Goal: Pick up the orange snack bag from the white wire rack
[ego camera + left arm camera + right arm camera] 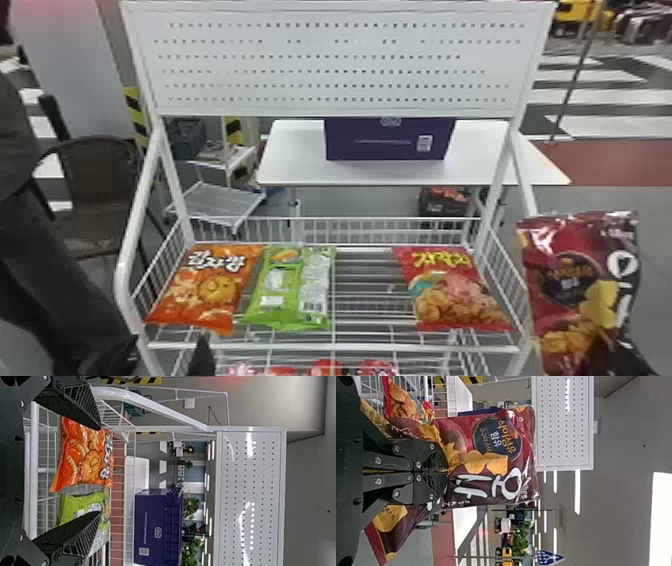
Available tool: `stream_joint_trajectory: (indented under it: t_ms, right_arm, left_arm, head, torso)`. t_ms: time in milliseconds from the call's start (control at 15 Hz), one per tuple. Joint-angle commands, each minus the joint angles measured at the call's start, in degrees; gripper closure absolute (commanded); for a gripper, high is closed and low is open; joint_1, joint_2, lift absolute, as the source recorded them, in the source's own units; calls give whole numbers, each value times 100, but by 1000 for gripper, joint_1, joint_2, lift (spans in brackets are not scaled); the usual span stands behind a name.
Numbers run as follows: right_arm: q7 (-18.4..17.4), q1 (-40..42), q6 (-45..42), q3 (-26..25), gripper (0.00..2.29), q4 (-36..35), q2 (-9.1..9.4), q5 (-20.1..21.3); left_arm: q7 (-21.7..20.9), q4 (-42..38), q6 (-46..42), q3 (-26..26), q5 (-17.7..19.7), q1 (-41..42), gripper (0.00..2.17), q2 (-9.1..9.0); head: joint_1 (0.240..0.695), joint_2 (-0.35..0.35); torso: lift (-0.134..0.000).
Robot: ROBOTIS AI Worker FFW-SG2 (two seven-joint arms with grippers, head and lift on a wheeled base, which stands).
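At the head view's bottom edge is my left gripper (201, 357), just in front of the rack and below the orange snack bag (207, 287). That bag lies at the left end of the white wire rack (330, 346). In the left wrist view my left gripper (99, 470) is open, and the orange bag (81, 457) appears beyond and between its fingers, untouched. My right gripper (612, 352) is off the rack's right side. The right wrist view has the right gripper (446, 471) shut on a maroon chip bag (490, 451).
A green bag (292, 287) lies right beside the orange one, and a red bag (455, 290) is at the rack's right end. Red packages (325, 369) sit on the lower shelf. Behind stands a white table (295, 165) with a purple box (380, 142).
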Motion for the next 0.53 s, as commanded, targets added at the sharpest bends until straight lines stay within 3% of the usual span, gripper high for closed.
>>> stream_joint_trajectory:
  t_ms: [0,467]
  right_arm:
    - [0,-2,0,0,2105,-3,1,2]
    - [0,-11,0,17,2105,-12,18,29]
  left_arm:
    - [0,5,0,1,-9,2,140,0]
    - [0,-4,0,1,-9,-6,140,9]
  head:
    - [499,0]
    - [499,0]
  torso:
    - [0]
    - [0]
